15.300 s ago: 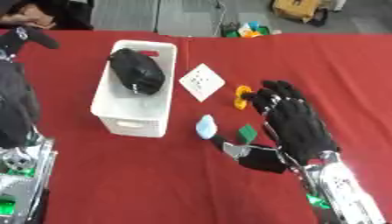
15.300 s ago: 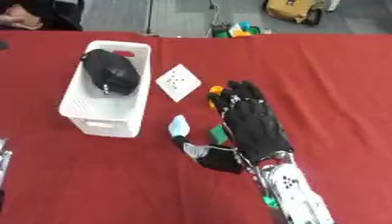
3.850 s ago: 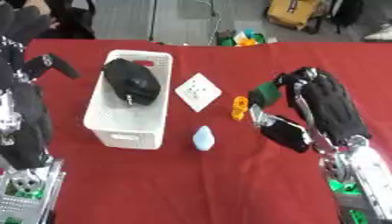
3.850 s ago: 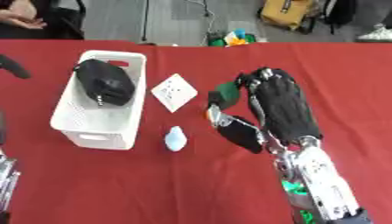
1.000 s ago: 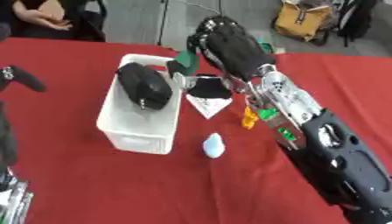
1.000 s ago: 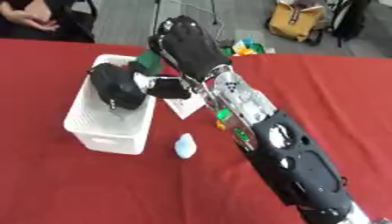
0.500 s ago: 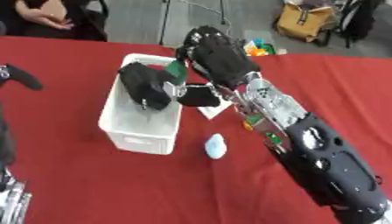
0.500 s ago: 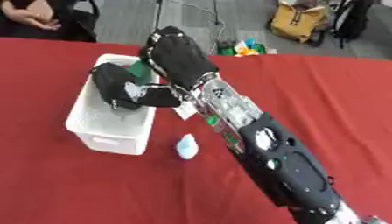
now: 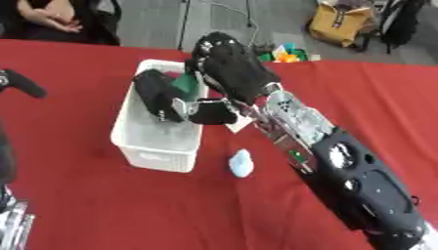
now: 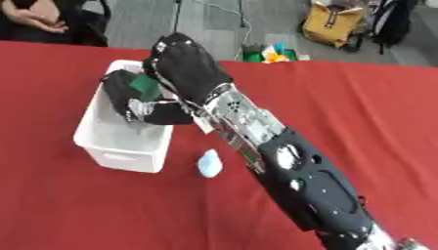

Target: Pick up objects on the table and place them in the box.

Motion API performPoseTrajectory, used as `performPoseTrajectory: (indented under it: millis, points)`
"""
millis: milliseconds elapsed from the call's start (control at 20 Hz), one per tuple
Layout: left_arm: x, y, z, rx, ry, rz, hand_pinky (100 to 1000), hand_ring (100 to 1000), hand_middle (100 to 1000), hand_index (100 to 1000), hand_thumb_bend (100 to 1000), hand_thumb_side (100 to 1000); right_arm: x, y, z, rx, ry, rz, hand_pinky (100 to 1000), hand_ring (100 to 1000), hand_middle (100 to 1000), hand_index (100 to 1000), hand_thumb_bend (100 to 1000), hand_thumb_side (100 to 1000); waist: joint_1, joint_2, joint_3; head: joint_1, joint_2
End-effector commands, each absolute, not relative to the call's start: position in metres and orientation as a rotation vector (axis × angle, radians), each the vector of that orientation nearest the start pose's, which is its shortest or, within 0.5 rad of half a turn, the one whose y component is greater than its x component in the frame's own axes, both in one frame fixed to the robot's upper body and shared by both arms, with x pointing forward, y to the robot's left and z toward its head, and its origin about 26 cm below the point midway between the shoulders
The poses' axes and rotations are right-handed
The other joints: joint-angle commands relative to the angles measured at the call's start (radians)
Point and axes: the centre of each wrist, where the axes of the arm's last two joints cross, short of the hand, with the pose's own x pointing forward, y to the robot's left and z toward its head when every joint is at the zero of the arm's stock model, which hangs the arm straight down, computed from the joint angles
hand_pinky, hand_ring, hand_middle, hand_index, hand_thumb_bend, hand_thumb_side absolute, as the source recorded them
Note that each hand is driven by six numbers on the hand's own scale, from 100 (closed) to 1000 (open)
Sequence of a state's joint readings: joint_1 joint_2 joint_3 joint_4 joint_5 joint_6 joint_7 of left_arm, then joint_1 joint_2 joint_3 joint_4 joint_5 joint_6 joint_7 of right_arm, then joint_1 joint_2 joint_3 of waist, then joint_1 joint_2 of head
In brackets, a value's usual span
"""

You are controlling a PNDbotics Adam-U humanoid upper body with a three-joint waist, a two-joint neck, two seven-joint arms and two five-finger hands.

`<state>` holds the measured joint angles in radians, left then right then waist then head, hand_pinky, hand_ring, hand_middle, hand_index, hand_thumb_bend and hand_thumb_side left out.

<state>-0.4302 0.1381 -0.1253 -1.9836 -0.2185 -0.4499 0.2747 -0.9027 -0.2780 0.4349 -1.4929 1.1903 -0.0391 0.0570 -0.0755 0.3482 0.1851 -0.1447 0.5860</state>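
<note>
A white box [image 9: 157,149] stands left of centre on the red table, with a black bulky object [image 9: 154,93] lying in it. My right hand [image 9: 229,73] reaches in from the lower right and hangs over the box's right rim. It is shut on a small green object [image 10: 143,87], which sits above the inside of the box. A light blue object [image 9: 241,163] lies on the cloth just right of the box. A white card [image 9: 240,124] shows partly under my forearm. Part of my left hand [image 9: 20,83] shows at the left edge.
On the floor beyond the far table edge sit small colourful toys [image 9: 283,52]. A yellow bag [image 9: 342,23] stands on the floor behind. A seated person is at the top left, away from the table's things. Red cloth [image 9: 102,205] stretches in front of the box.
My right hand has carried the green object further left, from beside the box's right rim to over its inside. The blue object and box stay put.
</note>
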Motion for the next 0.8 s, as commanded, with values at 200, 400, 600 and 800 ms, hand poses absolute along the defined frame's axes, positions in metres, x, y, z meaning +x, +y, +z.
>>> performPoseTrajectory:
  millis: [200,400,600,800]
  points:
    - [0.3049,0.1813,0.2228,-0.044,3.368,0.125,409,834,793,918,112,1000,0.3844,-0.0986,0.2539,1.448,2.419,-1.733,835,748,336,531,100,868,0.004,-0.016,0.001,-0.003,-0.015]
    - [0.3049,0.1808,0.2232,-0.039,3.366,0.127,408,834,793,918,112,1000,0.3871,-0.1001,0.2509,1.436,2.415,-1.755,843,771,397,596,130,905,0.002,-0.016,0.001,-0.003,-0.017]
    - [0.3049,0.1808,0.2231,-0.038,3.367,0.131,406,834,793,919,112,1000,0.3888,-0.1013,0.2493,1.421,2.409,-1.772,846,777,429,648,219,931,0.001,-0.015,0.001,-0.002,-0.017]
    - [0.3048,0.1807,0.223,-0.037,3.368,0.134,405,834,793,918,111,1000,0.3901,-0.1027,0.2486,1.408,2.403,-1.78,850,782,439,670,263,938,0.001,-0.013,0.002,-0.003,-0.016]
